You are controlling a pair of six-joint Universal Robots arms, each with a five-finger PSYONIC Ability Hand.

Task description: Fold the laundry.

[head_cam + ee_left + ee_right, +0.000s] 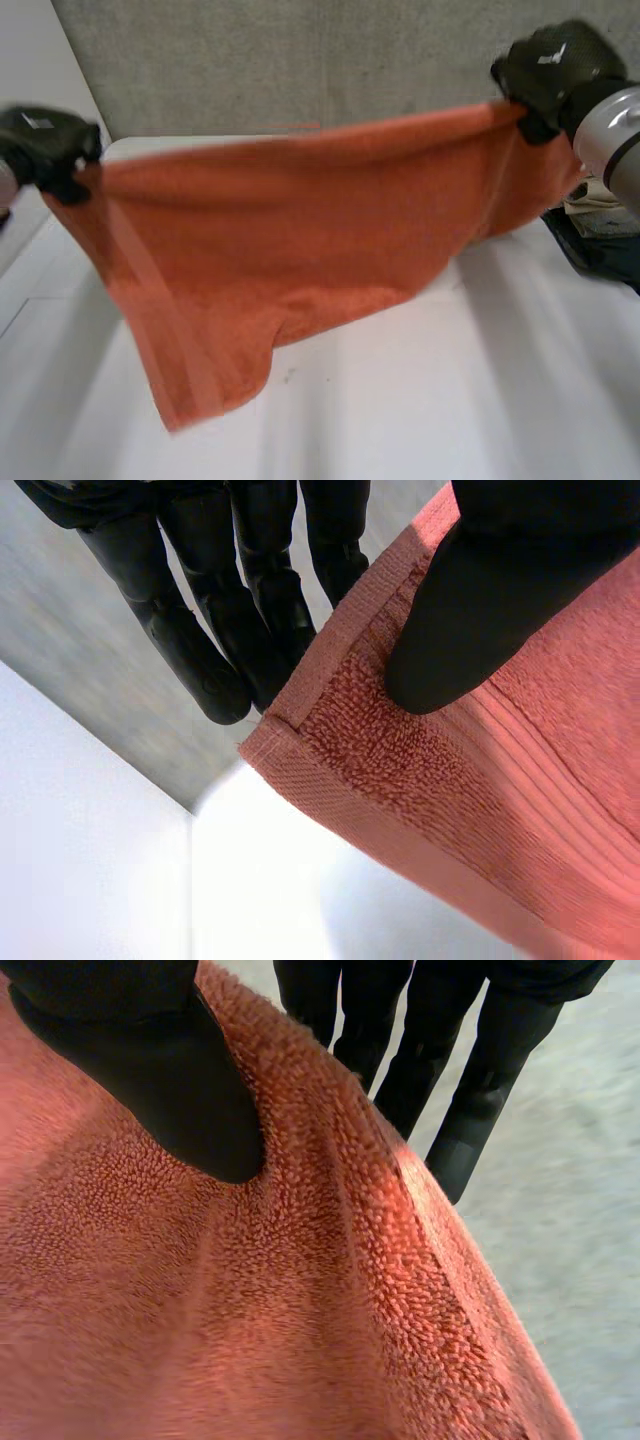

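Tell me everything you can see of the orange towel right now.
The orange towel is terry cloth with hemmed edges and a flat woven band near one end. It hangs spread over the white table, top edge stretched between both hands. The left hand pinches a top corner; the right hand pinches the top edge near the other end. Its lower edge sags unevenly.

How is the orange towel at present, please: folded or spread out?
Spread out, not folded: the orange towel hangs stretched between the left hand, pinching a corner, and the right hand, pinching the top edge.
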